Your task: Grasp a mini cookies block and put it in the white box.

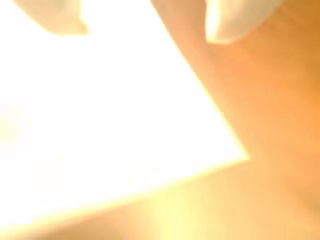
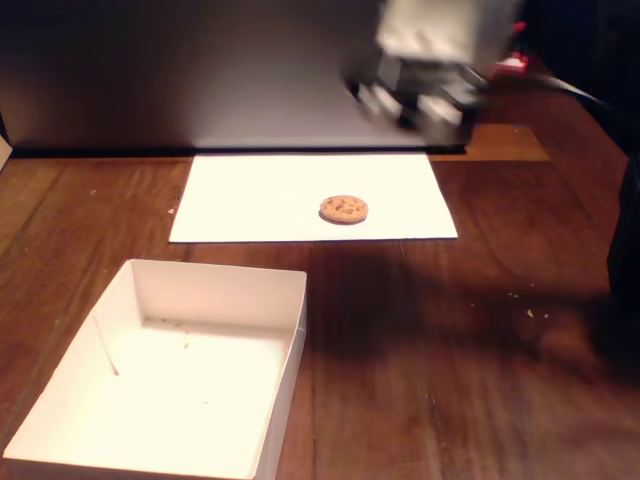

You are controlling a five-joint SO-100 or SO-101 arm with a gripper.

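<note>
The mini cookies block (image 2: pixel 344 208), round, golden-brown and dark-specked, lies on a flat white paper sheet (image 2: pixel 250 200) in the fixed view. Nearer the camera and to the left stands the white box (image 2: pixel 218 294) with nothing but a few crumbs inside. The arm (image 2: pixel 430 70) is a blur at the top, above and right of the cookie and apart from it. In the wrist view my gripper (image 1: pixel 145 25) is open; its two pale fingertips (image 1: pixel 55 20) show at the top edge over the glaring paper (image 1: pixel 100 125), with nothing between them. The cookie and box do not show there.
Everything rests on a dark brown wooden table (image 2: pixel 450 340). A dark wall or panel (image 2: pixel 180 80) runs along the back behind the paper. Small crumbs (image 2: pixel 530 314) lie on the wood at the right.
</note>
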